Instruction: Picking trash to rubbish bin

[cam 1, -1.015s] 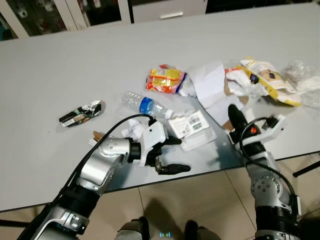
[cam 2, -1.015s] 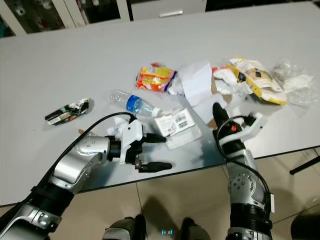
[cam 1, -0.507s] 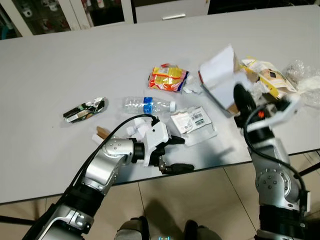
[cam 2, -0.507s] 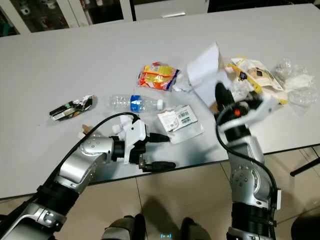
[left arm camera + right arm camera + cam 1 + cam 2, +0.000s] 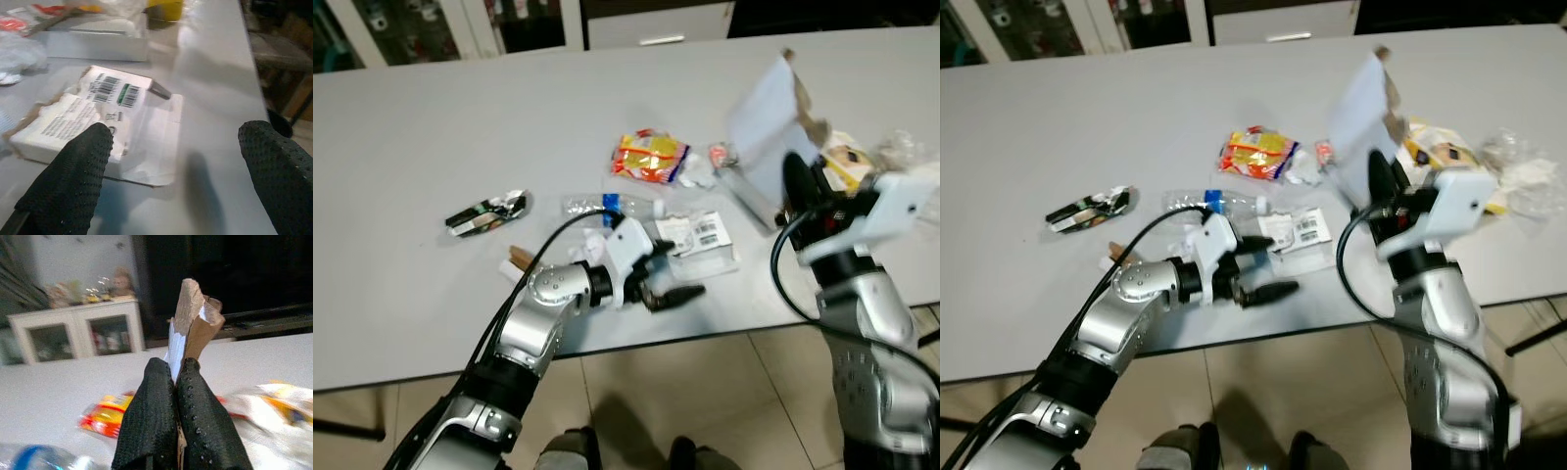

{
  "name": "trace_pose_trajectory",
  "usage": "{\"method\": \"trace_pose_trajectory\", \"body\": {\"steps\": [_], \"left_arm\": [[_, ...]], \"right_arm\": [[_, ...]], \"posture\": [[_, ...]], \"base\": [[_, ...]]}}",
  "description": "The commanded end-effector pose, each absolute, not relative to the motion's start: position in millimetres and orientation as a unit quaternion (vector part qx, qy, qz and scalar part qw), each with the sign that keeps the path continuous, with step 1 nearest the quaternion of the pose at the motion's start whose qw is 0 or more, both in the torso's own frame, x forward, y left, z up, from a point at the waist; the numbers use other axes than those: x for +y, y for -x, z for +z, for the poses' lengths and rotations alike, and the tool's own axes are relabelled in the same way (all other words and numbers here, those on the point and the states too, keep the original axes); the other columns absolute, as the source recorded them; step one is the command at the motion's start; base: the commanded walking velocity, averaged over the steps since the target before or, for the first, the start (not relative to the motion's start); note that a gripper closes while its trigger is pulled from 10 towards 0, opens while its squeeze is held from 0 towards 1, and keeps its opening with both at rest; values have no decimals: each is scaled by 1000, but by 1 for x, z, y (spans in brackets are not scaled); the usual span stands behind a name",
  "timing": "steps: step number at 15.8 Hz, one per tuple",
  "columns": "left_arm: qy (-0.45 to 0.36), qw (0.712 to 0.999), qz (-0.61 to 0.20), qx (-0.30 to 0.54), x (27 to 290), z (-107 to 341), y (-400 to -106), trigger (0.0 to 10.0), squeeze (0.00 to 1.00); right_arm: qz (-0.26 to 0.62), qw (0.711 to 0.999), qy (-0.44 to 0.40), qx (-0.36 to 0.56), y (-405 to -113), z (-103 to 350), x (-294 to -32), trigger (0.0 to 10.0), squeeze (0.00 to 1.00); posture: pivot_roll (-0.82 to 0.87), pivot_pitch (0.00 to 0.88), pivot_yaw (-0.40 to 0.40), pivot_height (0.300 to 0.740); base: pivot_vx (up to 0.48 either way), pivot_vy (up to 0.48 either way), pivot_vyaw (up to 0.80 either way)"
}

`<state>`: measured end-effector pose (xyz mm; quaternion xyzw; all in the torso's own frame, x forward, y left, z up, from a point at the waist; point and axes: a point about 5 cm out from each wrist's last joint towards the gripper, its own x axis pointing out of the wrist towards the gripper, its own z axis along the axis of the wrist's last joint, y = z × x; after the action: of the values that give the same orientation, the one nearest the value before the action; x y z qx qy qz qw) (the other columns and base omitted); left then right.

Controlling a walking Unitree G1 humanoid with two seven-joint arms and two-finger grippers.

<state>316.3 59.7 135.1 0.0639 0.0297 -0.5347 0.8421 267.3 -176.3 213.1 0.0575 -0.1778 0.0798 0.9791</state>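
Observation:
Trash lies scattered on a grey table (image 5: 431, 117). My right gripper (image 5: 176, 396) is shut on a torn white-and-brown cardboard piece (image 5: 766, 122), held upright well above the table at the right. My left gripper (image 5: 675, 278) hovers open near the table's front edge. Just beyond its fingertips lies a flat white packet with barcodes (image 5: 98, 122), also seen as the packet (image 5: 702, 239) from the head camera. A clear plastic bottle with a blue label (image 5: 612, 206) lies just behind the left wrist. An orange-yellow snack bag (image 5: 649, 157) sits farther back.
A crumpled black foil wrapper (image 5: 487, 212) lies to the left. A yellow bag (image 5: 850, 164) and clear plastic (image 5: 901, 147) sit at the right behind the raised arm. A low white box (image 5: 93, 41) lies beyond the packet. The table's front edge runs just under the left gripper, with tiled floor below.
My right gripper has lifted the cardboard piece off the table and raised it high. The left gripper has edged toward the barcode packet. The camera has shifted a little.

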Motion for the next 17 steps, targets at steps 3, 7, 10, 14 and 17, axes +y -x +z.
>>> {"method": "trace_pose_trajectory", "body": {"steps": [3, 7, 10, 14, 17], "left_arm": [[-55, 879, -473, 1, 58, 140, -327, 10000, 0], [-62, 905, -420, -21, 54, 144, -334, 10000, 0], [-66, 913, -400, -41, 60, 153, -340, 10000, 0], [-81, 926, -366, -45, 75, 152, -347, 10000, 0], [-84, 927, -363, -48, 74, 152, -348, 10000, 0]], "right_arm": [[31, 983, -7, -178, -249, 214, -178, 10000, 0], [-27, 984, 37, -172, -236, 216, -189, 10000, 0], [-38, 984, 48, -169, -233, 219, -192, 10000, 0], [-37, 982, 66, -170, -233, 221, -190, 10000, 0], [-35, 983, 68, -167, -235, 221, -188, 10000, 0]], "posture": [[137, 115, 2, 740], [104, 105, -5, 740], [99, 102, -8, 740], [102, 106, -15, 740], [114, 99, -17, 740]], "base": [[0, 0, 0], [0, 0, -381], [0, 0, -752], [0, 0, -744], [0, 0, -679]]}}
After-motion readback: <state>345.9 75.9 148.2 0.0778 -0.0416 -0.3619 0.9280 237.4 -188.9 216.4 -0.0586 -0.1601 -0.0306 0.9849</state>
